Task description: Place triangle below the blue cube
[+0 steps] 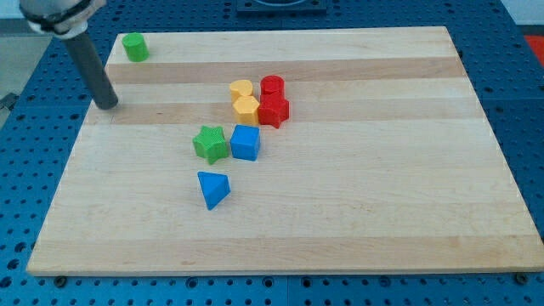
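Note:
A blue triangle (213,189) lies on the wooden board, below and a little left of the blue cube (246,142), with a gap between them. A green star (209,144) touches the blue cube's left side. My tip (108,105) rests on the board near its left edge, far up and left of the triangle and the cube, touching no block.
A green cylinder (134,47) sits at the board's top left corner. Two yellow blocks (244,99) and two red blocks (273,102) cluster just above the blue cube. The wooden board (382,195) lies on a blue perforated table.

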You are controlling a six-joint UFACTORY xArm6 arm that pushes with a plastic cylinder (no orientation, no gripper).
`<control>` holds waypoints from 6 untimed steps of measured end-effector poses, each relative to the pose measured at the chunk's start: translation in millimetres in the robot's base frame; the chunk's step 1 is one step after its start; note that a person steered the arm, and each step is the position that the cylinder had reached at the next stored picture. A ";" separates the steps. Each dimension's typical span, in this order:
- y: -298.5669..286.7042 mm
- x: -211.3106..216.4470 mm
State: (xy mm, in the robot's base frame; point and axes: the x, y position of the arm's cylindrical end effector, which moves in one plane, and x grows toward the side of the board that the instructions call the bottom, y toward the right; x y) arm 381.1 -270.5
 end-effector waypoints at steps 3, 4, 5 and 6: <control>86.2 132.5; 156.1 134.2; 211.3 116.8; 227.5 105.6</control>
